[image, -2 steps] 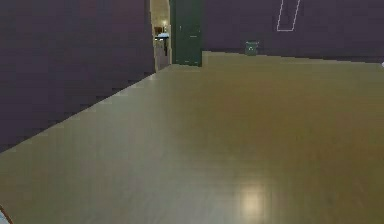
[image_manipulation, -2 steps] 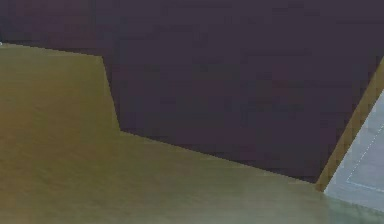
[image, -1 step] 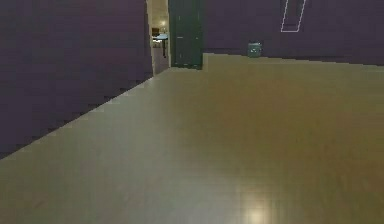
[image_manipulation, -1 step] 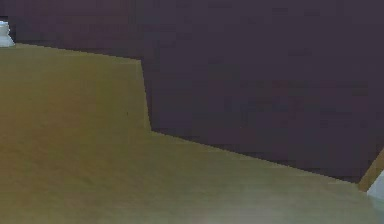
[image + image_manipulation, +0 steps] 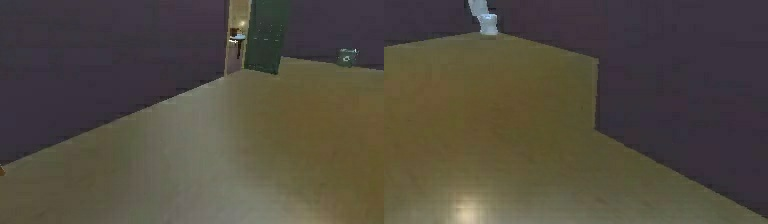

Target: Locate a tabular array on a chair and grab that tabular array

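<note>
A dark purple wall runs along the forward view's left, and bare brown floor spreads before it. At the far end stands a dark green door beside a narrow lit opening with a small pale thing in it. The arm side view holds bare floor and a dark wall with an outer corner.
A small grey object sits low against the far wall at the forward view's right. A white toilet-like fixture stands at the far end of the floor in the arm side view's upper left. The floor is wide and bare.
</note>
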